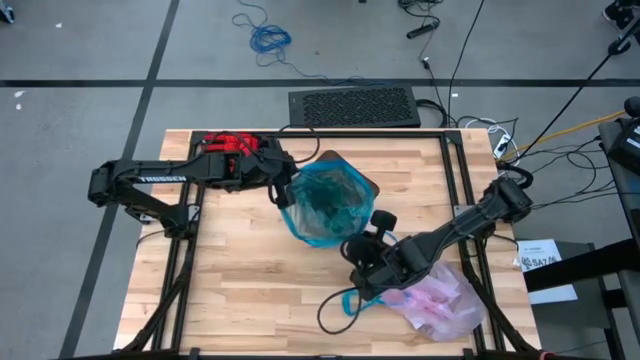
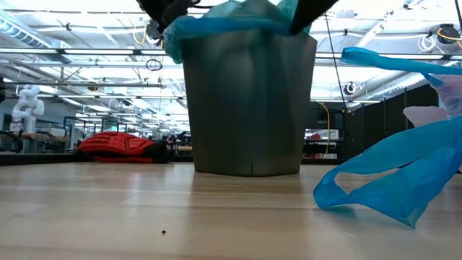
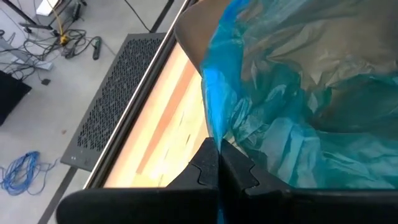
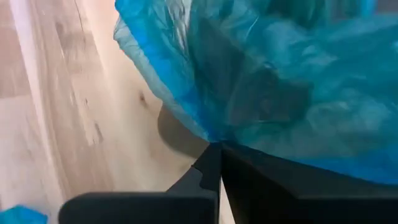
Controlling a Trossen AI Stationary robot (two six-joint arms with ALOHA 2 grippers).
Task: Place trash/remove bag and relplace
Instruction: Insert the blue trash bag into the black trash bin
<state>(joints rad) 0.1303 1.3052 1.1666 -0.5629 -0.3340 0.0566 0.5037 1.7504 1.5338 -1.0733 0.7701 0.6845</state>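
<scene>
Pale pink-white translucent plastic bag (image 1: 440, 300) with blue drawstring loop (image 2: 390, 180) lies crumpled at table's 5 o'clock, off the bin. Right gripper (image 1: 362, 243) at bin's 5 o'clock, jaws pinched closed on teal-green plastic liner (image 1: 322, 200) edge. Dark grey squarish bin (image 2: 249, 108) stands mid-table, teal liner draped over rim. Left gripper (image 1: 283, 190) at bin's 9 o'clock, jaws clamped on same liner edge. Red glove (image 1: 228, 144) at 11 o'clock, far side. No trash wads visible.

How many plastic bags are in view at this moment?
2. A teal-green bag lines the bin at the table's middle, pinched by the left gripper and the right gripper; the pink-white bag lies near the right arm. Others may be hidden.
</scene>
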